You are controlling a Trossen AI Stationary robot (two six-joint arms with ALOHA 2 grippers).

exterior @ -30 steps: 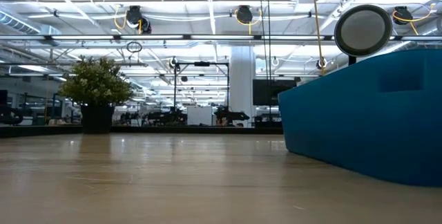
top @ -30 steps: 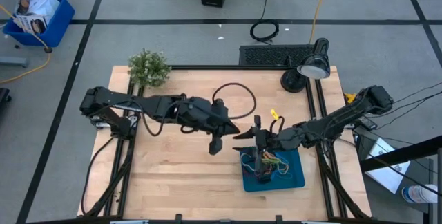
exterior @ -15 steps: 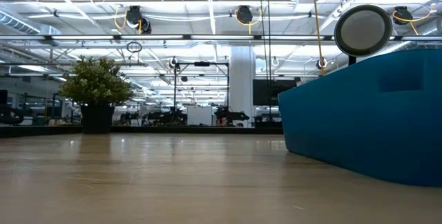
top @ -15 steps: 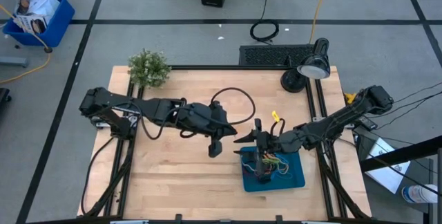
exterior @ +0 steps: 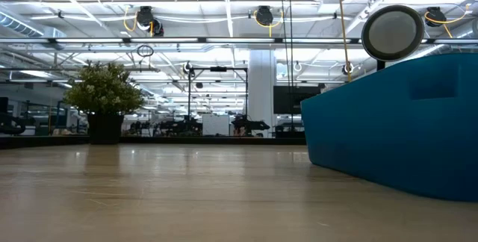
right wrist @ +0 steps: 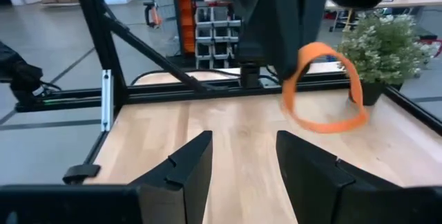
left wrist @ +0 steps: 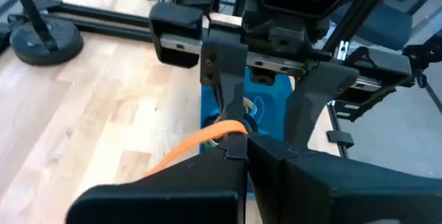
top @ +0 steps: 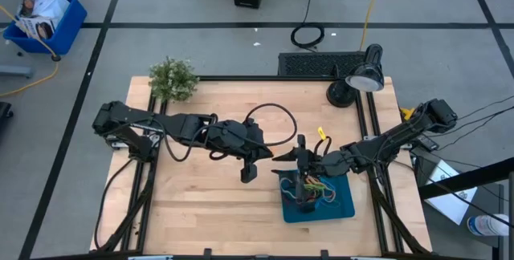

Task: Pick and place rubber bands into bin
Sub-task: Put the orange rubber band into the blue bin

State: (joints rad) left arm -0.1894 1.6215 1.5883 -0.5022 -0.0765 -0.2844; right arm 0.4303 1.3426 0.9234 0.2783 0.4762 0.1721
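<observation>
Currently the left gripper [top: 273, 156] is clamped shut on one orange rubber band [right wrist: 322, 87], which hangs from its tips as a limp open loop, seen in both wrist views. In the high view that gripper sits above the table [top: 201, 204] just beside the bin's [top: 344, 209] left rim, toward the table's right half. The right gripper [right wrist: 242, 156] faces it from over the bin with its fingers apart and nothing between them.

Handling assessment: the band looks very light, soft and elastic. It sags under its own weight, will stretch if pulled, and could snag on a fingertip or cling on release. A pinch across a single strand of the loop appears adequate; no firm squeeze is needed.

Other rubber bands [top: 320, 188], green, yellow and red among them, lie tangled inside the bin; their count cannot be determined.

Limits of view: the held band cannot be picked out from above, as the gripper hides it. The low view shows the bin's wall, a potted plant [exterior: 104, 96] and a lamp head [exterior: 393, 32], with just a bit of the orange band and a dark gripper tip at its top edge; neither gripper is clearly visible there.
</observation>
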